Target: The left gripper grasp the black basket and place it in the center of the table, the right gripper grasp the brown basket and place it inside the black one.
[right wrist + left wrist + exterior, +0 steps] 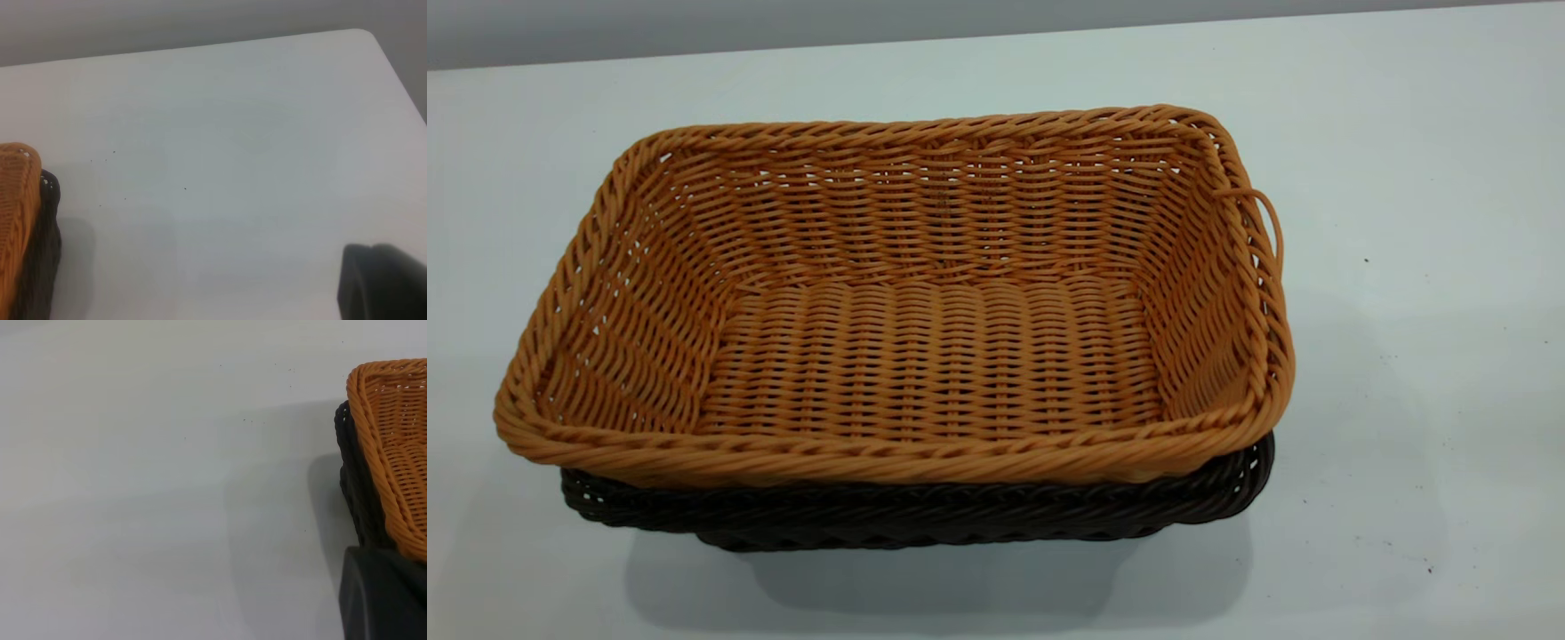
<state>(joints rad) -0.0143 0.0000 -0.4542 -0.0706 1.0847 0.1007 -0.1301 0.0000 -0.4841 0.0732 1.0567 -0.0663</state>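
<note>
The brown basket (925, 356) sits nested inside the black basket (925, 516) in the middle of the white table (1405, 356). Only the dark rim and lower wall of the black basket show beneath it. Neither gripper appears in the exterior view. In the left wrist view a black part of the left gripper (383, 597) shows beside one end of the stacked brown basket (397, 440) and black basket (357, 493). In the right wrist view a black part of the right gripper (383, 283) hangs over bare table, well apart from the brown basket (15, 213) and black basket (43, 253).
A thin loose strand loops out from the brown basket's right rim (1267, 222). The table's far edge (996, 36) meets a grey wall, and a rounded table corner (363, 33) shows in the right wrist view. White surface lies on all sides of the baskets.
</note>
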